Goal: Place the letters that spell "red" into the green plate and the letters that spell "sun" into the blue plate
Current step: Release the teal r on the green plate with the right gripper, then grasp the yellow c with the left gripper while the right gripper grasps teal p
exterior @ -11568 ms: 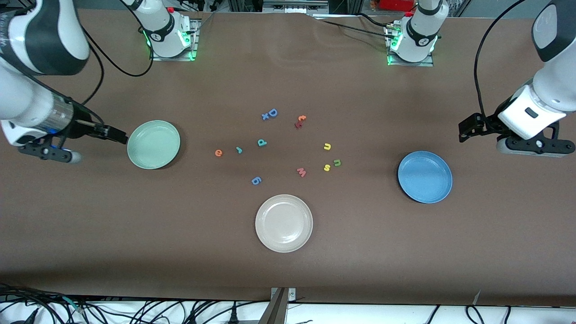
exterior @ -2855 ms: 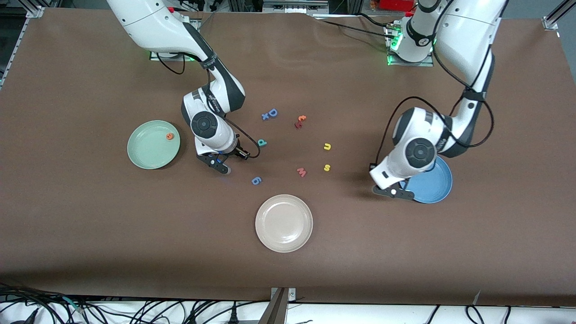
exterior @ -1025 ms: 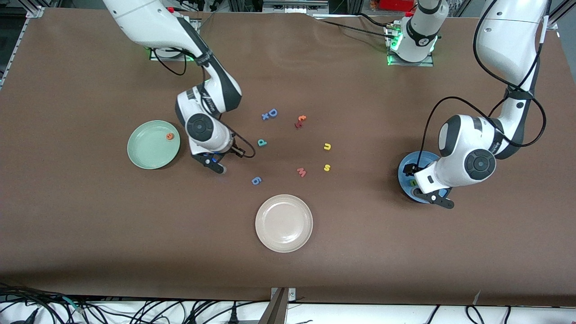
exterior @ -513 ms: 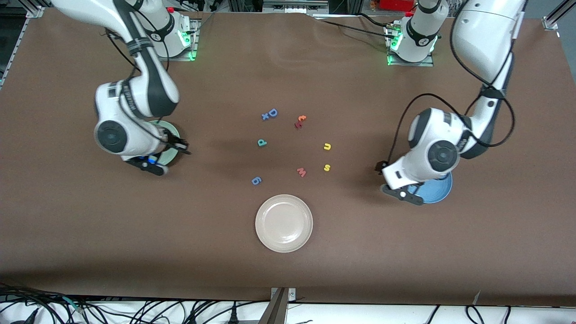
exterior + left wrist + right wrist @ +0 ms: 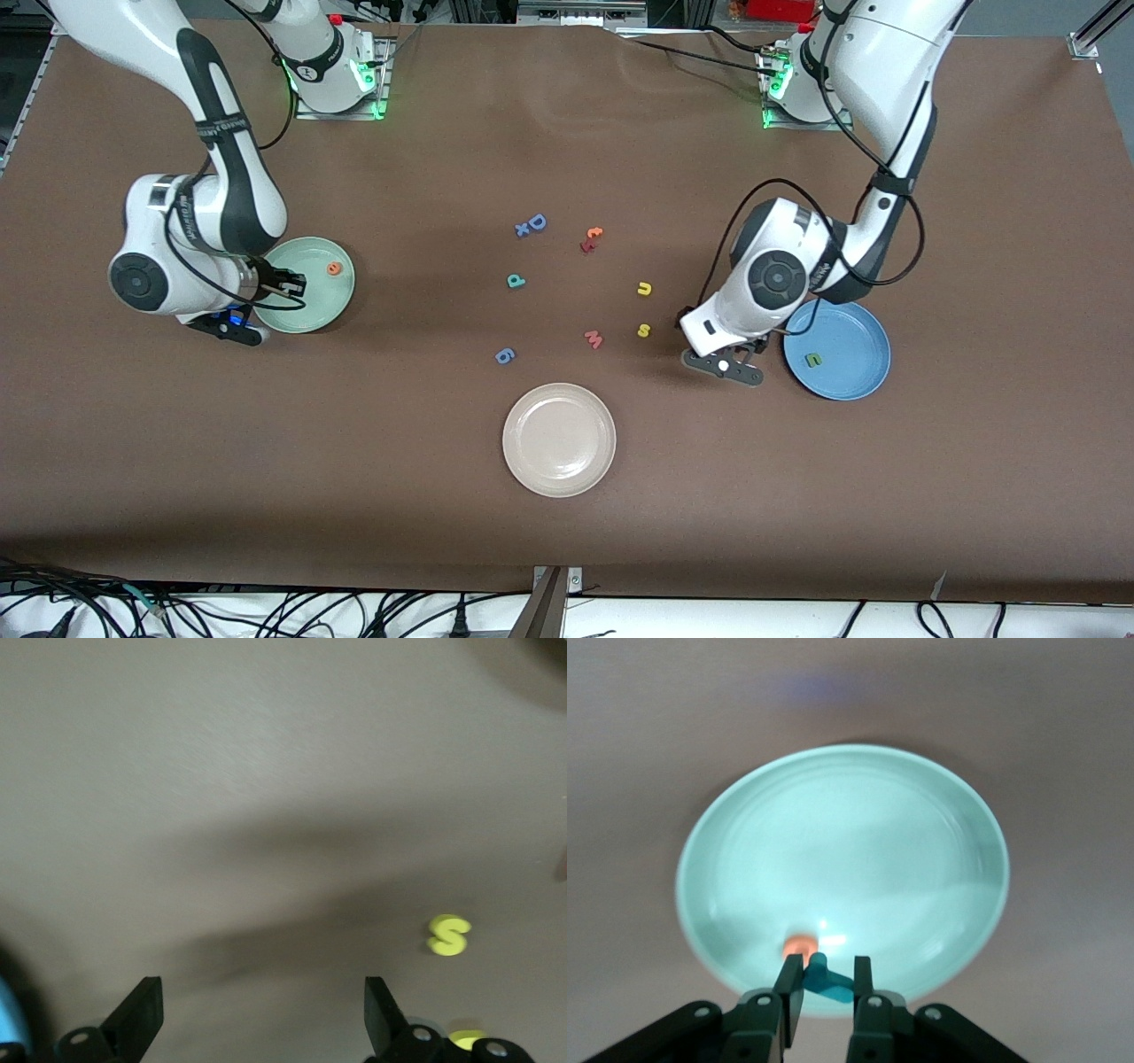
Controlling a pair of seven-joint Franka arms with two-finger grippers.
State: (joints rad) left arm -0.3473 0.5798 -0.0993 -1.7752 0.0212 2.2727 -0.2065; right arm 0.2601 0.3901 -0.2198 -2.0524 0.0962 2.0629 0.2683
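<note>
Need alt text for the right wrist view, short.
The right hand, shut on a teal letter, is over the pale green plate. An orange letter lies in the plate near the fingertips, and brown table surrounds the plate.

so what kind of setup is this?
Probably a robotics lab bench: two white robot arms bolted to a brown-covered table, loose cables along its edge, and small foam letters like the yellow "s" between round plastic plates, such as the beige plate.
</note>
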